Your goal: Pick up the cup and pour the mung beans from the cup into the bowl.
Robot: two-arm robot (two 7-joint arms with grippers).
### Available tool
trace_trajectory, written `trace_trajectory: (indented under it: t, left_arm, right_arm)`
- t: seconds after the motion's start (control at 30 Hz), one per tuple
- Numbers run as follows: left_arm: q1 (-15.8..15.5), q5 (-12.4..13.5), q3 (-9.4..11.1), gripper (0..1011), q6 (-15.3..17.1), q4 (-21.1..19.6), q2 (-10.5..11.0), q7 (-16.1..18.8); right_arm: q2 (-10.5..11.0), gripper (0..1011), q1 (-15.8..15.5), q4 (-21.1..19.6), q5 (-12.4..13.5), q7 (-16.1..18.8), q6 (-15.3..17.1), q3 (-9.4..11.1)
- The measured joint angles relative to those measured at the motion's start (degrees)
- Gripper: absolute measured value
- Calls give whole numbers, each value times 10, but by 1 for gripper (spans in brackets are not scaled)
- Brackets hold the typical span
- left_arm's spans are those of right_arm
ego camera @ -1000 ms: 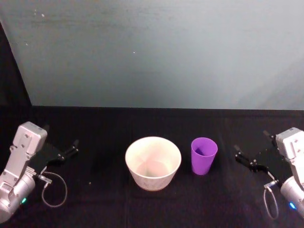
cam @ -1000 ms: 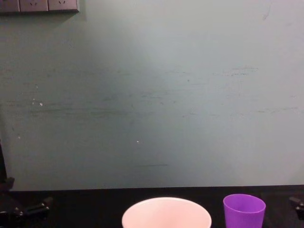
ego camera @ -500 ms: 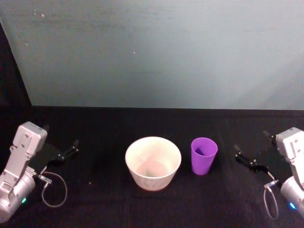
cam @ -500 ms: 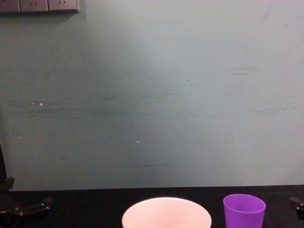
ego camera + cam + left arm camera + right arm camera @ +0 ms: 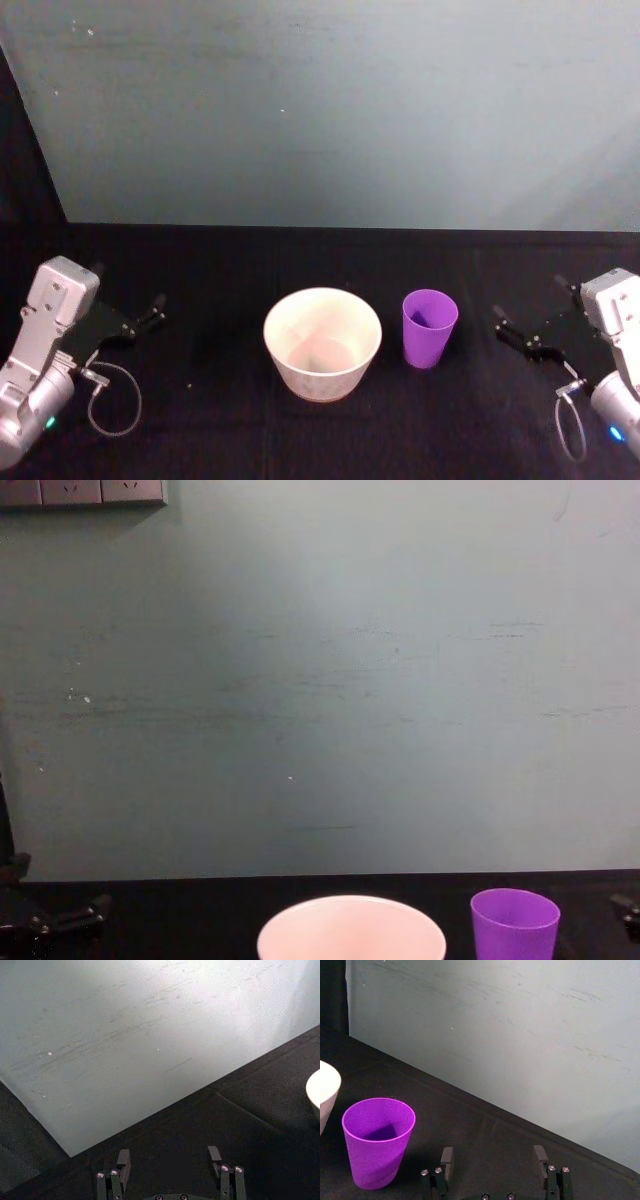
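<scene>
The purple cup [image 5: 430, 328] stands upright on the black table, just right of the white bowl [image 5: 322, 343] and apart from it. The mung beans are hidden below the cup's rim; the inside of the cup [image 5: 377, 1140] shows as shaded wall. My right gripper [image 5: 528, 300] is held open above the table to the right of the cup, fingers pointing toward it with a gap between. Its fingers [image 5: 447, 1157] hold nothing. My left gripper [image 5: 128, 292] sits open at the far left, well away from the bowl. The cup [image 5: 514, 925] and the bowl [image 5: 350, 935] stand low in the chest view.
A pale teal wall [image 5: 320, 110] closes the back of the table. A loose cable loop [image 5: 115, 400] hangs by the left arm, another cable [image 5: 568, 425] by the right arm. Bare black cloth [image 5: 215, 340] lies between the left gripper and the bowl.
</scene>
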Motion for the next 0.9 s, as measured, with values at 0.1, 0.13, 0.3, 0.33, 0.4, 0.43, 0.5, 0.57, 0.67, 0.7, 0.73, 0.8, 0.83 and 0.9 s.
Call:
trace_trajectory:
  t: [0.1,0.13,0.3,0.33,0.4,0.43,0.5,0.57,0.67,0.7,0.73,0.8,0.83,0.9]
  left_arm:
    - [0,0,0,1000,0,0,0,0]
    - [0,0,0,1000,0,0,0,0]
    - [0,0,0,1000,0,0,0,0]
    - [0,0,0,1000,0,0,0,0]
    - [0,0,0,1000,0,0,0,0]
    - [0,0,0,1000,0,0,0,0]
    - [0,0,0,1000,0,0,0,0]
    - [0,0,0,1000,0,0,0,0]
    - [0,0,0,1000,0,0,0,0]
    - [0,0,0,1000,0,0,0,0]
    - [0,0,0,1000,0,0,0,0]
    - [0,0,0,1000,0,0,0,0]
    - [0,0,0,1000,0,0,0,0]
    - [0,0,0,1000,0,0,0,0]
  right_arm:
    - [6,1002,-22,-18,12,7,-8,12]
    - [8,1003,-30,-24,16,10,-12,16]
    - [17,1002,-68,-49,43,32,-33,33]
    - [18,1003,-78,-55,54,44,-40,38]
    - [19,1002,-85,-58,65,57,-47,41]
    - [19,1003,-91,-59,78,72,-52,43]
    - [17,1003,-94,-60,90,89,-57,44]
    - [11,1003,-94,-56,108,116,-63,44]
    - [4,1003,-91,-49,123,138,-65,43]
    - [-3,1003,-88,-44,131,150,-65,42]
    - [-9,1003,-85,-39,138,159,-65,42]
    - [-15,1003,-81,-34,143,167,-63,42]
    - [-18,1003,-79,-32,145,170,-62,42]
    - [-26,1003,-72,-24,148,178,-56,41]
